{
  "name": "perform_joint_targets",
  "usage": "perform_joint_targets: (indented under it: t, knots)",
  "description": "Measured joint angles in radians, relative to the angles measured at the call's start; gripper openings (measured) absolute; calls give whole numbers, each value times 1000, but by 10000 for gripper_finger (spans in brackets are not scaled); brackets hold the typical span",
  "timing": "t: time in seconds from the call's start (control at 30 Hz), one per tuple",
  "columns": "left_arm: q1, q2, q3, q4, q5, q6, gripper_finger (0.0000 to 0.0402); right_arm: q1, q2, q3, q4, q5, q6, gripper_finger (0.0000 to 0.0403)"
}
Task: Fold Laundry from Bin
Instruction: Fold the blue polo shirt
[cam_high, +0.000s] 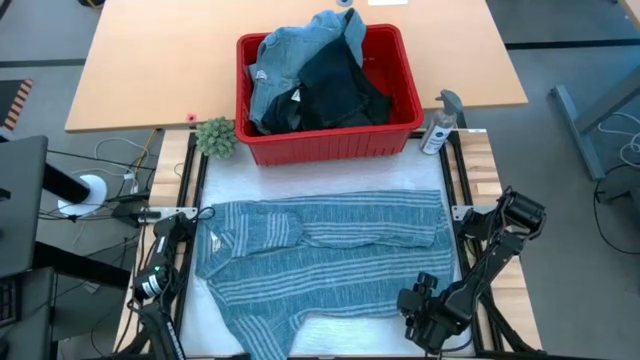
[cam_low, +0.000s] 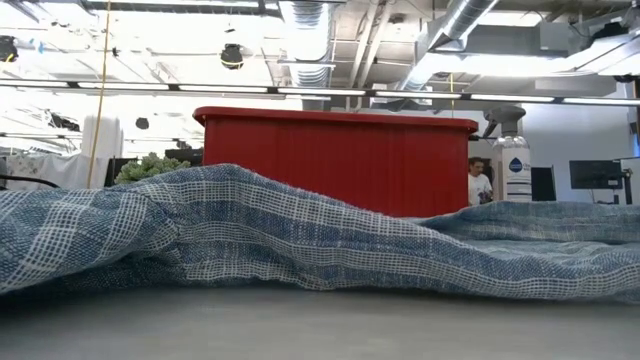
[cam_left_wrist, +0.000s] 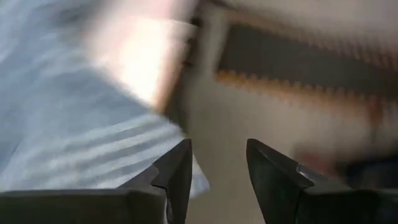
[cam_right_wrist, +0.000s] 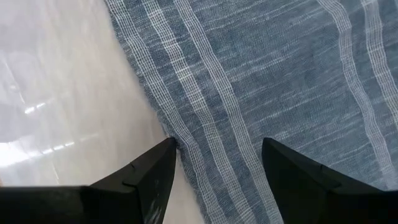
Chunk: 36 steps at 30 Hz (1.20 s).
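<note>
Shirt (cam_high: 330, 262): blue-grey, white stripes, spread flat over the desk's (cam_high: 330, 183) front half.
Bin (cam_high: 326, 95): red, at desk's back edge, holding denim (cam_high: 290, 55) & dark pieces (cam_high: 335, 90).
L gripper (cam_left_wrist: 217, 177): by shirt's left edge, fingers apart, nothing between.
R gripper (cam_right_wrist: 217, 171): near front-right corner, over shirt hem, fingers wide apart, empty.
Spray bottle (cam_high: 440, 122): right of bin.

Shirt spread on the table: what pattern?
Blue-grey shirt with white stripes, some crossing into a grid; clearest in the right wrist view.
</note>
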<state>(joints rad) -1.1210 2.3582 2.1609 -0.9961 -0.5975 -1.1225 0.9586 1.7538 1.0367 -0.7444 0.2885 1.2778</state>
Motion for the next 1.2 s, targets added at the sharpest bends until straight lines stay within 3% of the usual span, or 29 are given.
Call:
perform_joint_targets:
  t: [0.1, 0.23, 0.43, 0.63, 1.2]
  knots:
    - [-3, 0, -10, 85, 105, 370, 152, -13, 0, 0, 0, -9, -27, 265]
    - [-5, 0, -29, 94, 141, 560, 169, -26, 0, 0, -2, -2, -30, 265]
    - [5, 1, -86, 92, 168, 664, 206, -35, 0, 0, -3, 3, -24, 265]
    - [21, 1, -155, 104, 172, 661, 241, -38, 0, 0, -3, 2, -21, 265]
    - [18, 1, -270, 139, 17, 834, 245, -36, 0, 0, -3, -22, -11, 265]
